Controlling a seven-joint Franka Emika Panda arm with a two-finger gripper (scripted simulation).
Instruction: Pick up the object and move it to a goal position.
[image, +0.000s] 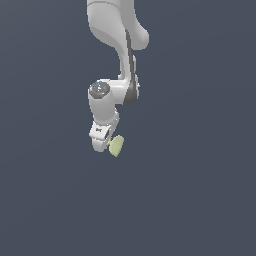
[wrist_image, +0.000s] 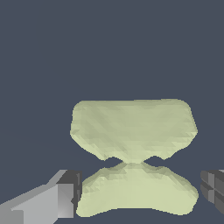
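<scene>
The object (image: 116, 146) is a small pale yellow-green, matte piece with rounded lobes. In the exterior view it sits at the tips of my white gripper (image: 107, 145), which hangs tilted from the arm. In the wrist view the object (wrist_image: 133, 131) shows as two wide lobes joined by a narrow waist. Its nearer lobe fills the space between the fingers of my gripper (wrist_image: 140, 192). One finger (wrist_image: 65, 197) touches the lobe's side. The other finger (wrist_image: 213, 188) stands right at its opposite side. The gripper is open around the object.
A plain dark blue-grey surface fills both views. The white arm (image: 117, 30) comes down from the exterior view's top. Nothing else shows.
</scene>
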